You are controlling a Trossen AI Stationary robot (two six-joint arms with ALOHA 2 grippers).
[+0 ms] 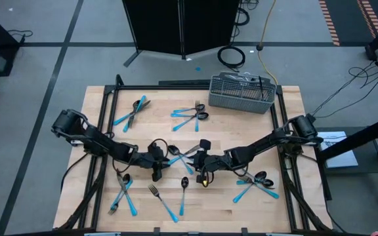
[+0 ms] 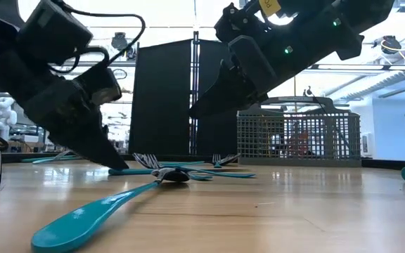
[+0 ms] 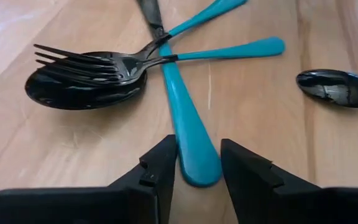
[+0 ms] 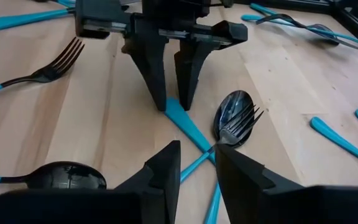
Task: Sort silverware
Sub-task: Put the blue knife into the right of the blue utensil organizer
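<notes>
Silverware with dark heads and light-blue handles lies in crossed clusters on the wooden table [image 1: 97, 131]. At the centre a fork and a spoon [image 3: 86, 78] lie over a third piece with a long blue handle [image 3: 188, 118]. My left gripper [image 3: 197, 148] is open and low at the table. Its fingertips [image 4: 160, 102] stand on either side of that handle's free end [image 4: 174, 109]. My right gripper [image 4: 196, 149] hovers open above the same cluster [image 1: 184, 154] from the opposite side, with nothing between its fingers. My left gripper's fingers come slanting down from the table's left and lie along the long handle, one on each side of its free end [image 3: 199, 169]. The piece lies flat on the table. I cannot tell whether the fingers touch the handle.
A grey wire-mesh basket [image 1: 241, 93] stands at the far edge, right of centre. Other silverware clusters lie far left [image 1: 133, 111], far centre [image 1: 190, 118], near right [image 1: 258, 183] and near left [image 1: 123, 193]. A lone spoon [image 3: 337, 87] lies beside the centre cluster.
</notes>
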